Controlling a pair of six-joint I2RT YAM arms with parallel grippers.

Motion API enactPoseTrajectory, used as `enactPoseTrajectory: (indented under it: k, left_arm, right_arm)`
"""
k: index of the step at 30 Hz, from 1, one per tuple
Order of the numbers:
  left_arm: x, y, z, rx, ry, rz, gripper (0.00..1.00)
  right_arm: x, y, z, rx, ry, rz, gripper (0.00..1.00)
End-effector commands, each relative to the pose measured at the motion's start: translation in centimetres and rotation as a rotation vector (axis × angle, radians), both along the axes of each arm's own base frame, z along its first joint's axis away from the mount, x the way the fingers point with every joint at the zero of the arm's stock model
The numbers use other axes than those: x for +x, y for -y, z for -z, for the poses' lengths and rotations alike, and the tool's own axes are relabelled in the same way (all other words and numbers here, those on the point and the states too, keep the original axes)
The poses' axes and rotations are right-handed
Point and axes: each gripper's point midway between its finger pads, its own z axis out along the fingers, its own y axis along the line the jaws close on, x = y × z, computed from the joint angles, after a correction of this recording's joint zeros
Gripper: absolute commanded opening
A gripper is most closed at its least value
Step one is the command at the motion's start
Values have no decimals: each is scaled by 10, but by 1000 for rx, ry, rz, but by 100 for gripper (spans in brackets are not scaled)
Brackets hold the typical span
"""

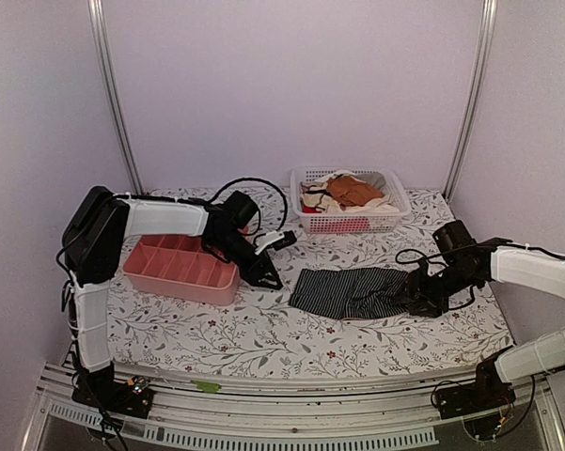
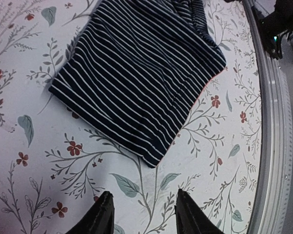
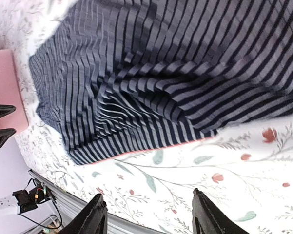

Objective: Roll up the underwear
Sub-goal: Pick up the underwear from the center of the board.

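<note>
I am reaching over the floral table [image 1: 263, 329]. The pink divided tray [image 1: 179, 268] is sitting at the left, and the striped underwear [image 1: 348, 291] is lying spread mid-table, with the white basket [image 1: 348, 225] of garments behind it. My left gripper [image 2: 144, 197] and right gripper [image 3: 148, 200] are hovering at its opposite ends, jaws apart and empty. The stripes are blurring in my right wrist view.

Soft, even light fills the scene and shadows are faint. The right wrist view is blurred across the underwear [image 3: 151, 83]; the left wrist view is sharp.
</note>
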Motion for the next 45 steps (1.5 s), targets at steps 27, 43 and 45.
enactPoseTrajectory:
  k: [27,43,45]
  left_arm:
    - [-25,-2,38,46,-245,-79,42]
    - [-32,12,52,13,-375,-83,46]
    - [-31,14,55,15,-380,-84,46]
  right_arm:
    - [35,28,64,-48,-57,73,9]
    - [34,22,28,4,1,55,0]
    - [34,22,24,9,8,57,0]
